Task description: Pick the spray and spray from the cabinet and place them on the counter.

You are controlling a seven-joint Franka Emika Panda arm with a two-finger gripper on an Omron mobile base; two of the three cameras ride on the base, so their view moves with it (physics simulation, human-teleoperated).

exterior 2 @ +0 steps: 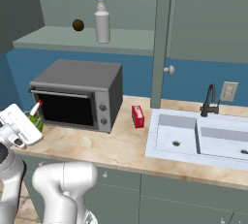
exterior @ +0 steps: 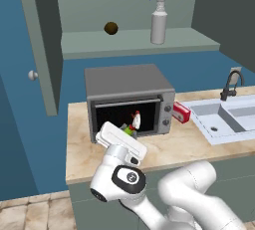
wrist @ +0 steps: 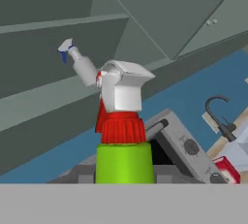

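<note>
Presently the gripper [exterior: 125, 133] is closed on the green bottle [wrist: 124, 162]; the fingers themselves are hidden, but in the hand view the bottle stands straight up from between them, red collar and white trigger head on top, and in the left base view the red-white nozzle peeks out beyond the white hand. The hand hangs low over the front part of the counter [exterior: 82, 144], just before the dark door of the toaster oven [exterior: 127, 94], bottle tilted. Whether the bottle's base touches the slab cannot be told. The grey-white bottle [exterior: 159, 17] is upright on the shelf of the open cabinet [exterior: 99, 42], well apart from the brown ball [exterior: 110, 28] to its left. A red box [exterior: 181, 112] lies beside the oven, near the sink [exterior 2: 193, 140]. Judged: first bottle about to be set down, second not yet fetched. Risks: releasing while tilted would tip the bottle over; the spot is near the counter's front edge, so it could roll off; swinging further could knock it against the oven door.
</note>
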